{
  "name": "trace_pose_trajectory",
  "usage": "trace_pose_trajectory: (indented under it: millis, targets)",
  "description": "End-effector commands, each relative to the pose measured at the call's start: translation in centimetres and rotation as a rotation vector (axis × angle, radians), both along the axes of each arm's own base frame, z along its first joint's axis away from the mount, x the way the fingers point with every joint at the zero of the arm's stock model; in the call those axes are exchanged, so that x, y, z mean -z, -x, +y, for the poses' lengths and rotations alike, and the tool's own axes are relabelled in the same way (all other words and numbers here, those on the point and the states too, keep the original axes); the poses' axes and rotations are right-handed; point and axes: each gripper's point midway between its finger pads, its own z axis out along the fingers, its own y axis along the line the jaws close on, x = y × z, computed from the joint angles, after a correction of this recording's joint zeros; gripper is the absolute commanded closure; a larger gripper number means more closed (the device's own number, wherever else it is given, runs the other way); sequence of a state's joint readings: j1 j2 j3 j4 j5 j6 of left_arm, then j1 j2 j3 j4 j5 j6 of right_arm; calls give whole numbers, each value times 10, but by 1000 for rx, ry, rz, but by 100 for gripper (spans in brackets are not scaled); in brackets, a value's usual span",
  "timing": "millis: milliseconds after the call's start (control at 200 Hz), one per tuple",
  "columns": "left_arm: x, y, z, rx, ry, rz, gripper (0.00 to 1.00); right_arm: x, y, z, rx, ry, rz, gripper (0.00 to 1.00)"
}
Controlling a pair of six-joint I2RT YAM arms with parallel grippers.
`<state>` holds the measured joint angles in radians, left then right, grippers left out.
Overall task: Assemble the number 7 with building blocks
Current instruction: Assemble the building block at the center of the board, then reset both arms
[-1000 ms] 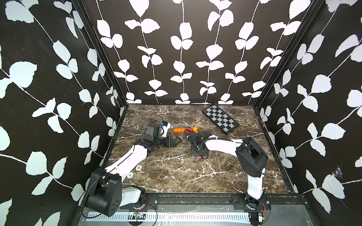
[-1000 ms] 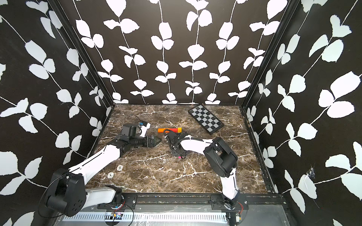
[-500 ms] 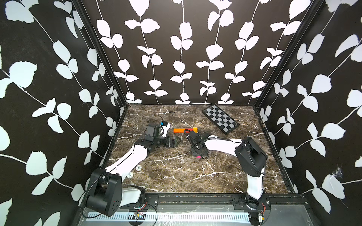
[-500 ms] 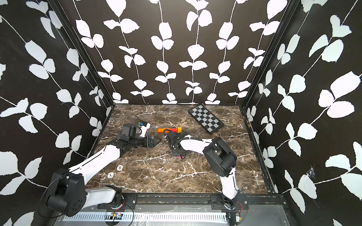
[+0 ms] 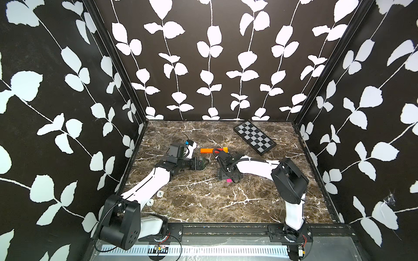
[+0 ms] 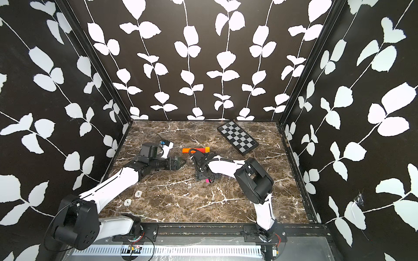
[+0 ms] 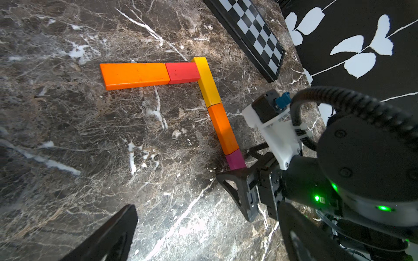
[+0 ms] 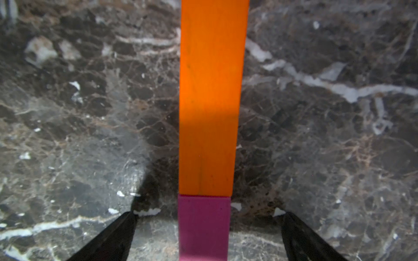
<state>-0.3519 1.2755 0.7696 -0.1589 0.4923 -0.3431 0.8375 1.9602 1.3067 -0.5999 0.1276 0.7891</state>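
The number 7 (image 7: 203, 90) lies flat on the marbled counter (image 5: 203, 203), about midway between the left and right edges and somewhat nearer the far edge than the front one. Its top stroke is a long orange bar (image 7: 135, 75) butted end to end against a shorter red-orange bar (image 7: 182, 72), running roughly parallel to the far edge. At the red-orange end a yellow bar (image 7: 207, 82) starts the stem, followed in line by a second orange bar (image 7: 224, 128) and a short pink bar (image 7: 235, 160), each touching the next and slanting toward the front edge. In both top views the right arm's wrist covers most of the stem, so only the top stroke, the yellow end and the pink tip show. The right hand (image 8: 204, 226) sits low over the pink bar with its fingers (image 8: 122, 232) spread wide on either side; bare counter shows between each finger and the bar, so it grips nothing. The left hand (image 5: 202, 163) hovers on the left side of the stem, nearer the front edge than the top stroke, apart from every bar, its fingers open and empty. A black-and-grey checkered board (image 5: 254, 137) lies at an angle near the far right corner, well apart from the figure.
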Motion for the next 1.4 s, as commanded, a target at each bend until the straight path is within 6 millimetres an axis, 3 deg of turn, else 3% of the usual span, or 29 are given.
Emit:
trace_pose_trajectory:
  millis: [0, 175, 275, 340, 430, 470, 545, 605, 685, 755, 875, 1130, 1220, 1290, 1320, 1395]
  targets:
    - [-10, -1, 0, 4, -3, -32, 1, 3, 6, -15, 30, 45, 16, 1]
    - [-11, -2, 1, -2, -9, -36, 1, -17, 1, -8, 9, 20, -38, 1]
    - [-14, -6, 6, -21, -39, -61, 1, -44, -8, -14, -26, 54, -146, 1]
    - [-20, -13, 18, -60, -103, -111, 1, -78, -22, -36, -63, 147, -282, 1]
    - [-36, -26, 49, -183, -242, -213, 1, -134, -44, -82, -74, 319, -522, 1]
    - [-45, -31, 62, -231, -290, -270, 1, -162, -49, -101, -72, 319, -627, 1]
    - [-58, -38, 86, -329, -373, -368, 1, -186, -58, -129, -70, 272, -755, 1]
    - [-65, -42, 103, -384, -445, -434, 1, -194, -59, -153, -72, 266, -849, 1]
    - [-68, -47, 128, -476, -555, -507, 1, -188, -62, -199, 7, 330, -948, 1]
    - [-63, -53, 146, -534, -619, -555, 1, -164, -65, -236, 84, 333, -972, 1]
    - [-46, -68, 168, -610, -683, -611, 1, -131, -72, -278, 170, 356, -961, 1]
    - [-6, -102, 173, -575, -799, -595, 1, -97, -95, -289, 156, 345, -999, 1]
    - [3, -108, 179, -566, -813, -596, 1, -89, -96, -293, 164, 298, -944, 1]
    - [10, -110, 183, -548, -793, -546, 1, -75, -94, -312, 240, 225, -950, 1]
    - [13, -110, 183, -541, -782, -540, 1, -80, -96, -318, 271, 210, -997, 1]
    - [21, -110, 185, -542, -764, -537, 1, -75, -95, -317, 261, 211, -922, 1]
